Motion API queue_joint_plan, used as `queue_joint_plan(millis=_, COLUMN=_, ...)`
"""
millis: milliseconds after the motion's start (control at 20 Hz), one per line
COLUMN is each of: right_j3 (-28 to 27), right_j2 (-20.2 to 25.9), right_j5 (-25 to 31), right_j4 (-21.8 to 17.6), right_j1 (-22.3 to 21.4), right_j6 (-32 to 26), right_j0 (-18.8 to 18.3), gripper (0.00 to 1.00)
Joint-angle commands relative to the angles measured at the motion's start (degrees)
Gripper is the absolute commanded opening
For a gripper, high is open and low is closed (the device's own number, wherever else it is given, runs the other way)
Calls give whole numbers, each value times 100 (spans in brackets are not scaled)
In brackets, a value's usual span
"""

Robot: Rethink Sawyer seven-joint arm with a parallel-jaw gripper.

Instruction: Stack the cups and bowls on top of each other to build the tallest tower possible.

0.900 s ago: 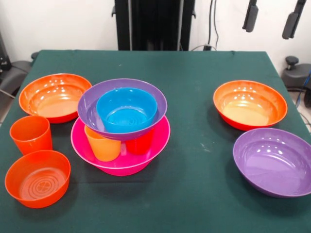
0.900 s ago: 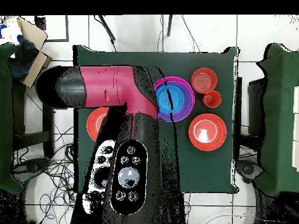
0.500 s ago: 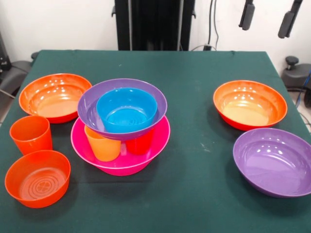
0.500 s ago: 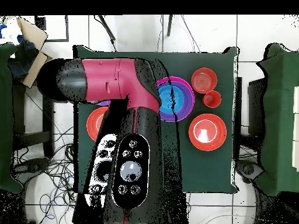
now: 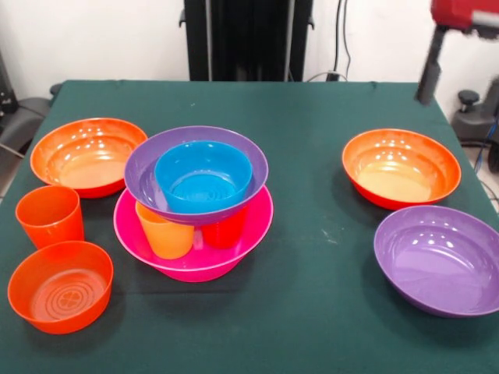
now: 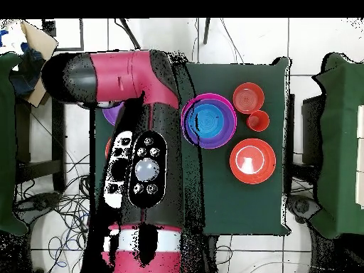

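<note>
Green cloth table (image 5: 312,312), white wall behind. Tower (image 5: 195,210) left of centre: pink bowl (image 5: 195,261) as base, orange cup (image 5: 165,230) and red cup (image 5: 226,231) standing inside it, purple bowl (image 5: 144,175) resting on them, blue bowl (image 5: 203,175) nested on top. Loose at left: wide orange bowl (image 5: 86,156), third cup (image 5: 50,215), looks orange-red, small orange bowl (image 5: 60,285). At right: orange bowl (image 5: 401,167), purple bowl (image 5: 440,259). Gripper (image 5: 456,39) at top right corner, clear of everything; only one finger (image 5: 427,74) seen, spread cannot be told.

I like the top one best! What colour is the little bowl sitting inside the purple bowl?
Blue. The small blue bowl shows best in the front view.
</note>
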Motion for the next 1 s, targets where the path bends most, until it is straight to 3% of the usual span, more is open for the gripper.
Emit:
queue_joint_plan(millis=50, right_j3=-632, right_j2=255, right_j5=98, right_j4=13, right_j1=1037, right_j6=1268, right_j0=293, gripper=100)
queue_joint_plan(millis=600, right_j3=-1321, right_j2=-379, right_j5=27, right_j4=-59, right_j1=1910, right_j6=1570, right_j0=604, gripper=100)
queue_joint_plan(millis=1000, right_j3=-1339, right_j2=-729, right_j5=976, right_j4=150, right_j1=1835, right_j6=1687, right_j0=873, gripper=100)
